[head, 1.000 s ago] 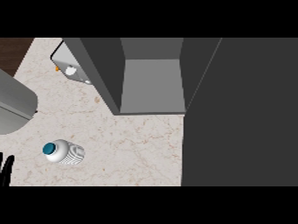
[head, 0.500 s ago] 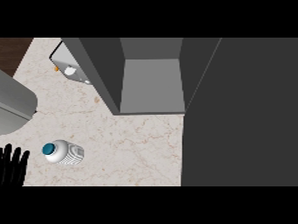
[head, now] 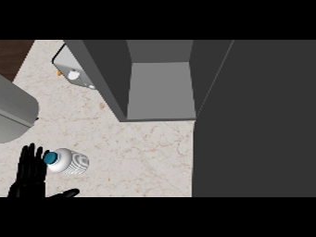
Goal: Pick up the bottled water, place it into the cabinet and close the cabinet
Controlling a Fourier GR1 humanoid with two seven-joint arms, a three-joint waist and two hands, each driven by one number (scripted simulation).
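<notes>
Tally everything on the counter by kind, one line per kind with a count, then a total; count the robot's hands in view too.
Bottled water, white with a blue cap: 1
Open grey cabinet: 1
Grey rounded object at the left edge: 1
Silver-grey boxy appliance, partly hidden by the cabinet: 1
Black hand, beside the bottle: 1
Total: 5

The open cabinet (head: pixel 157 88) sits far and centre, its mouth unblocked. Its dark door (head: pixel 263 120) fills the whole right side — no way through there. On the left a grey rounded appliance (head: pixel 3 113) crowds the counter's (head: pixel 140 157) edge. Between the two runs counter, bare except for the bottle and the black hand at the near left. A silver-grey boxy appliance stands far left beside the cabinet wall.
</notes>
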